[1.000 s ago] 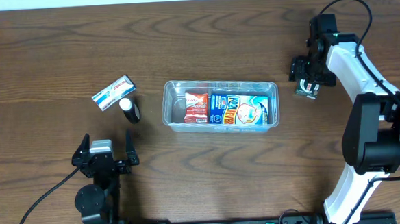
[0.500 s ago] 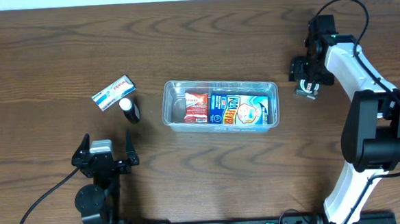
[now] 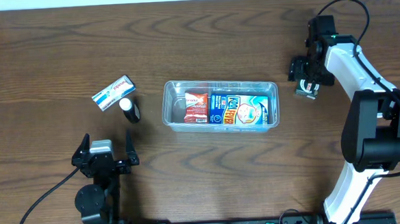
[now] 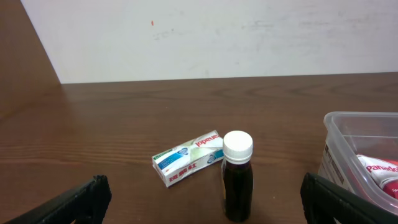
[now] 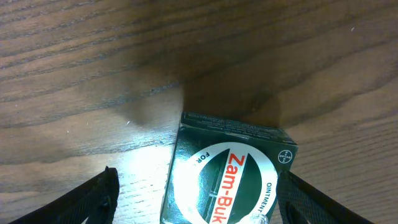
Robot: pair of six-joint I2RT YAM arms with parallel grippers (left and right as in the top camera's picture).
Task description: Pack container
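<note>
The clear plastic container point(image 3: 167, 107) sits mid-table and holds a red packet point(image 3: 196, 105) and a blue box point(image 3: 239, 110); its corner shows in the left wrist view point(image 4: 339, 140). My right gripper point(image 3: 307, 88) is open right over a dark green Zam-Buk box point(image 5: 227, 171), fingers on either side, not touching. My left gripper point(image 3: 105, 152) is open and empty near the front edge. A dark bottle with a white cap point(image 3: 128, 109) point(image 4: 237, 177) and a white-and-blue box point(image 3: 112, 92) point(image 4: 188, 158) lie left of the container.
A white wall point(image 4: 217, 37) rises behind the table's far edge. The right arm's white links point(image 3: 363, 83) reach along the right side. Bare wood lies between my left gripper and the container.
</note>
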